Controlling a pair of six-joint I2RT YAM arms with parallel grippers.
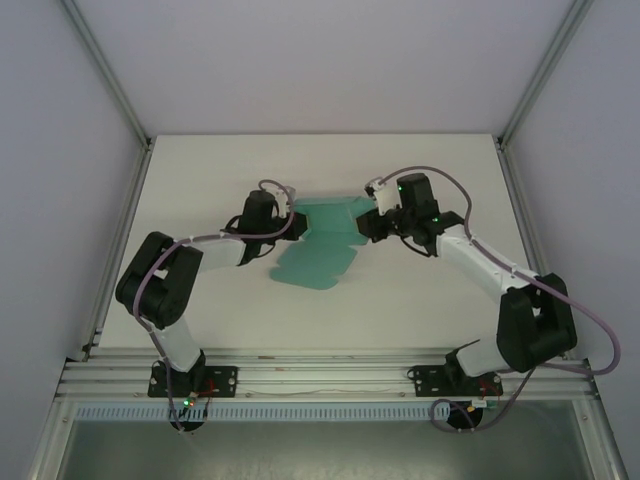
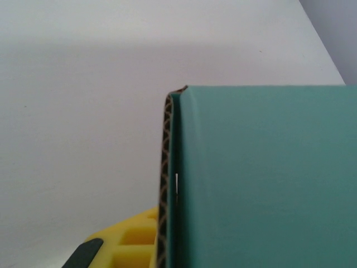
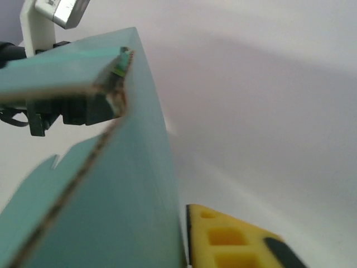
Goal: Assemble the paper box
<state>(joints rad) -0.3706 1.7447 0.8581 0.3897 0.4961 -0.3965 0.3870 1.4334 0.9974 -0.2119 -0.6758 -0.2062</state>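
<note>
The paper box [image 1: 318,250], a teal-green die-cut sheet of corrugated card, sits part-folded at the middle of the white surface [image 1: 200,170]. Its far panels are raised between the two arms, and a flat flap reaches toward the near edge. The left gripper [image 1: 292,225] meets the raised part from the left and the right gripper [image 1: 368,222] from the right.

On the wrist cameras, the left yellow foam pad [image 2: 131,240] lies just beside a standing wall's fluted edge, and the right yellow foam pad [image 3: 228,240] is close beside another wall. Each partner pad is hidden behind card, so I cannot tell whether either gripper is clamped or apart.

The step looks like squaring a side wall. To do it well, one arm should brace the crease while the other swings the panel slowly. The push should fall near the score, not mid-panel, so the card bends cleanly rather than buckling.
</note>
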